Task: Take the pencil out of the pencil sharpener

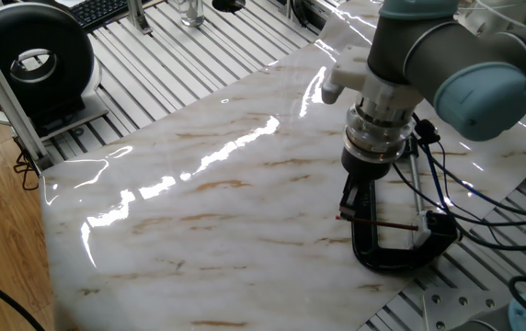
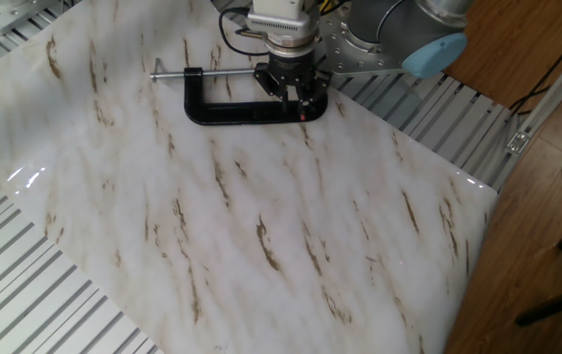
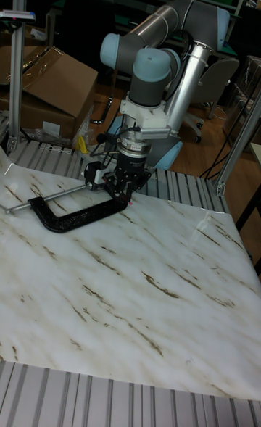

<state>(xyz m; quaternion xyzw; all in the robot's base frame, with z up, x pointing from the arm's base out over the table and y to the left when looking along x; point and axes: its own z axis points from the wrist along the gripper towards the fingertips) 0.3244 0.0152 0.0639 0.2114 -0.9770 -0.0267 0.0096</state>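
The pencil (image 1: 383,223) is a thin dark-red stick lying across the mouth of the black clamp (image 1: 399,256). Its right end sits in the small white pencil sharpener (image 1: 434,221) at the clamp's far jaw. My gripper (image 1: 350,213) points straight down over the pencil's left end, and its dark fingers are partly open at the pencil there. In the other fixed view the gripper (image 2: 296,98) stands at the right end of the clamp (image 2: 232,111) and hides the sharpener. In the tall view the gripper (image 3: 120,186) is at the clamp's (image 3: 69,218) upper jaw.
The marble-patterned board (image 1: 208,211) lies on a ribbed metal table (image 1: 199,64). The clamp's silver screw rod (image 2: 168,73) sticks out to the left. Cables (image 1: 484,216) trail from the wrist. A black round device (image 1: 38,60) stands at the far corner.
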